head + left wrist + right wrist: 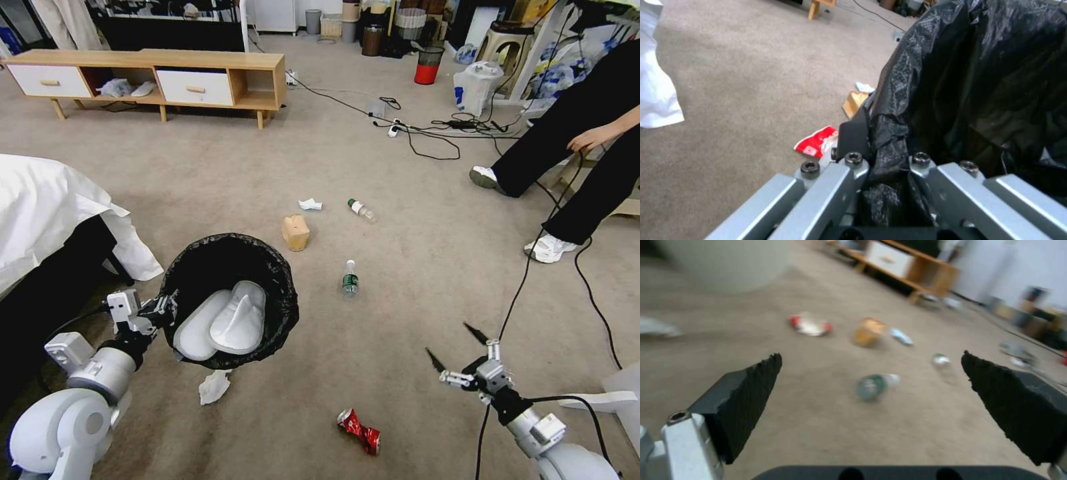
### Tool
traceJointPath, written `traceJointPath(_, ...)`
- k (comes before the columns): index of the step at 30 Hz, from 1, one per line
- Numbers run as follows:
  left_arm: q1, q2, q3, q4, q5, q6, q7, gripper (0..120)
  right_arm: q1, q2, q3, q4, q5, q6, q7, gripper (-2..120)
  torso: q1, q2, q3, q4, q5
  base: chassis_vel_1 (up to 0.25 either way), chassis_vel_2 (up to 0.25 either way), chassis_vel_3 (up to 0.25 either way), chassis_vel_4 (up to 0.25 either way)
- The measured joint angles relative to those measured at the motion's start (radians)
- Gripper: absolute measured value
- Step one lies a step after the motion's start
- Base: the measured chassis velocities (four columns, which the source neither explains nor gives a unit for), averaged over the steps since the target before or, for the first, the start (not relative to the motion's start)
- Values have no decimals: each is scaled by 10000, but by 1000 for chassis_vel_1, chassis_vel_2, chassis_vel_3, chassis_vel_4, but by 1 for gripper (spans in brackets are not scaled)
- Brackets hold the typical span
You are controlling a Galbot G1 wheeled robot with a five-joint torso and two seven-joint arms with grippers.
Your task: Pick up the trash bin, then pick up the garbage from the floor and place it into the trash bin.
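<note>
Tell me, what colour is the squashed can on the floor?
Red, with some silver where it's crumpled. The can shows best in the head view.

carpet (200, 173) | can (359, 431); tissue (214, 387); two bottles (350, 279); paper bag (295, 232)

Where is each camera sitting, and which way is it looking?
Head view: up on the robot's head, looking down at the carpet; both arms show, the left end effector gripping the bin, the right end effector open above the floor.
Left wrist view: on the left arm, looking along its fingers at the bin's black liner.
Right wrist view: on the right arm, looking low across the floor between its open fingers.
Shared: all three show the paper bag.
</note>
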Motion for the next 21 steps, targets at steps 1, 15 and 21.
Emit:
traceJointPath(1, -15, -2, 11, 54, 40, -29, 23, 4, 83, -166, -93, -117, 4, 95, -478, 100, 1, 0, 0, 0, 0, 0, 0, 0, 0)
traceJointPath(15, -116, -141, 166, 329, 291, -67, 53, 4, 1000, -1203, -1432, -1635, 122, 519, -1685, 100, 0, 0, 0, 0, 1, 0, 0, 0, 0)
traceJointPath(21, -151, -190, 272, 434, 442, -90, 59, 4, 1267, -1616, -2133, -1969, 409, 530, -1735, 100, 0, 0, 0, 0, 0, 0, 0, 0, 0)
